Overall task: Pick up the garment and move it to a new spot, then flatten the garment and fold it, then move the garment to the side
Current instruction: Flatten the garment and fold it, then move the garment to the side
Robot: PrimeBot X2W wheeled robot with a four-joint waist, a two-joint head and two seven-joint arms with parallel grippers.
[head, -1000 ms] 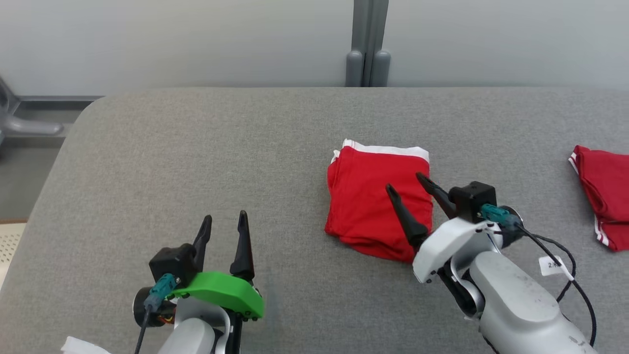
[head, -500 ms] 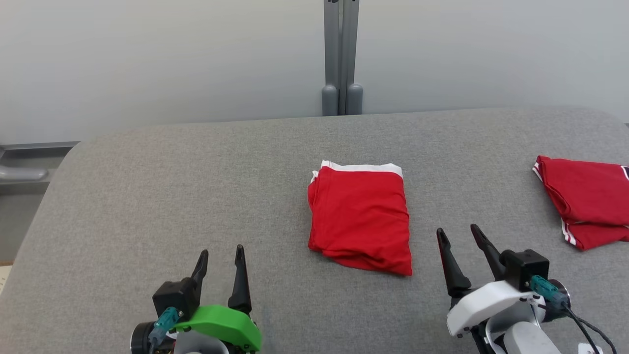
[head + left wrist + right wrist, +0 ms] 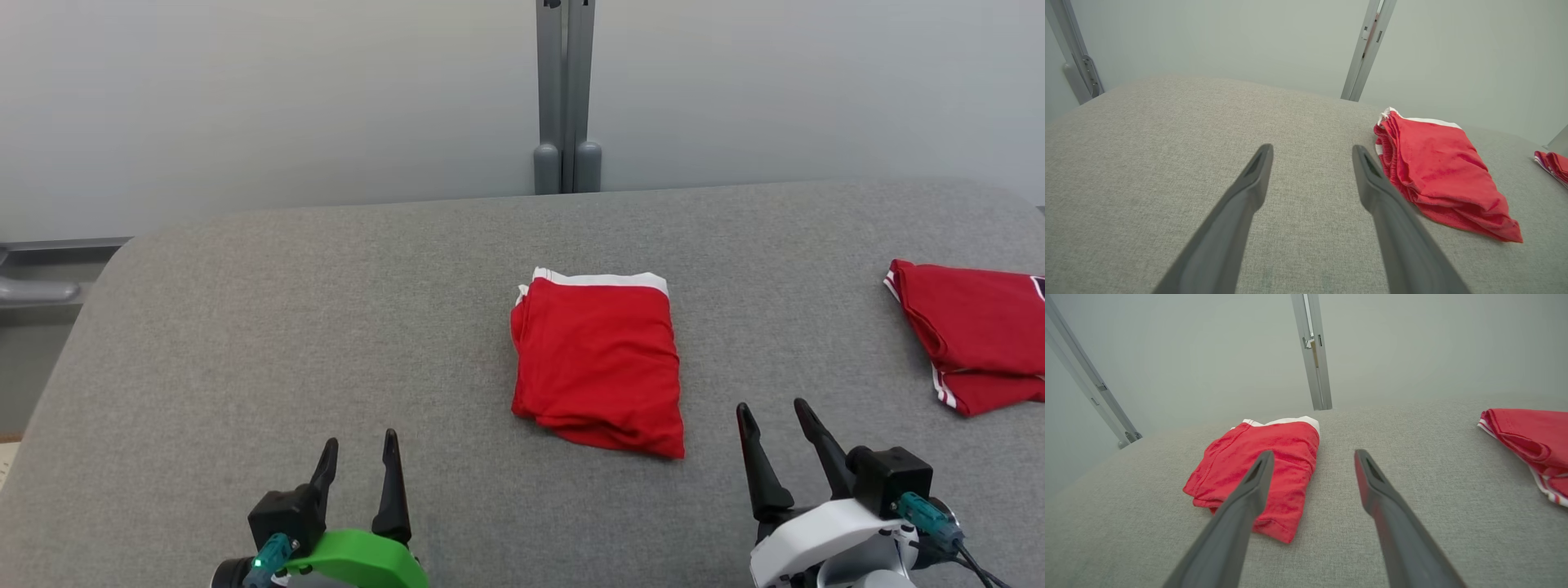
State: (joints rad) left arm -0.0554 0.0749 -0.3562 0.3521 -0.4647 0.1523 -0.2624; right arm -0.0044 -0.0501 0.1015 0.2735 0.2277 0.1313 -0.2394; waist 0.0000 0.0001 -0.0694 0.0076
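Arms: both sit low at the near side of the grey padded surface (image 3: pixel 326 310), mostly below the head view's frame, with fingers pointing away across it. The left gripper (image 3: pixel 360 438), under a green cover, is at the near left. Its two fingers are spread apart with nothing between them, well apart from the folded red garment (image 3: pixel 596 359). The right gripper (image 3: pixel 771 405), in a white casing, is at the near right. Its fingers are likewise spread and empty, near the garment's near right corner but not touching it.

Garment: it is folded into a compact rectangle with a white band along the far edge, lying near the middle of the surface. A second red garment (image 3: pixel 971 335) with white stripes lies at the right, well apart.

Views: the left wrist view shows the folded garment's stacked layers along its side edge, which the head view flattens. In the right wrist view one finger crosses in front of the garment, and the head view shows a gap between them. The central grey post (image 3: pixel 563 90) stands behind the surface. Each wrist view adds a slanted metal post (image 3: pixel 1077 65) at its left.
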